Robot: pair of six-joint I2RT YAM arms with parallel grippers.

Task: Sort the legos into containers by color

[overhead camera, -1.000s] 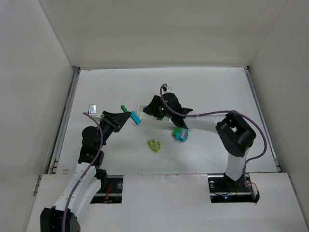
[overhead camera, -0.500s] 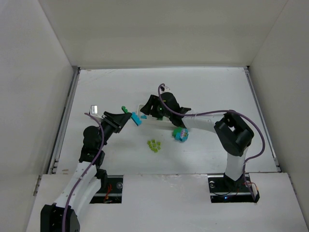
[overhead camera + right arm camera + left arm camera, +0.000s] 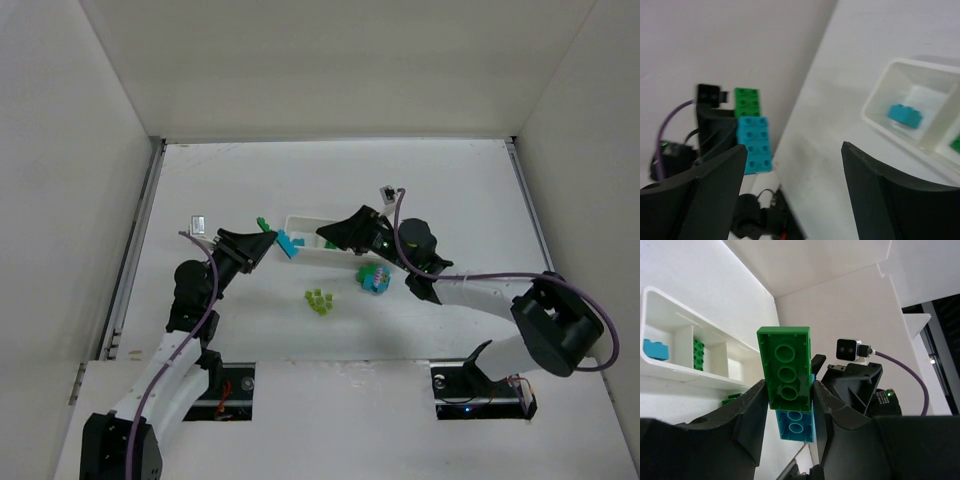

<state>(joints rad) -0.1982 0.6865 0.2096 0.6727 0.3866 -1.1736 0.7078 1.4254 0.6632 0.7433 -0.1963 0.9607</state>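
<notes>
left gripper (image 3: 789, 402): clamped on a stuck pair, held green brick (image 3: 785, 365) on held cyan brick (image 3: 796, 427), just off the tray (image 3: 680, 371) end
right gripper (image 3: 795, 165): jaws wide, empty, by the tray's near wall
done: binned cyan brick (image 3: 904, 114) in end compartment, binned green brick (image 3: 698, 354) in the next
todo: yellow-green cluster (image 3: 318, 300) and mixed pile (image 3: 374, 277), loose in front of tray
progress: early, I'd say

The right hand (image 3: 328, 236) has opened and drawn back from the tray (image 3: 300, 218).
</notes>
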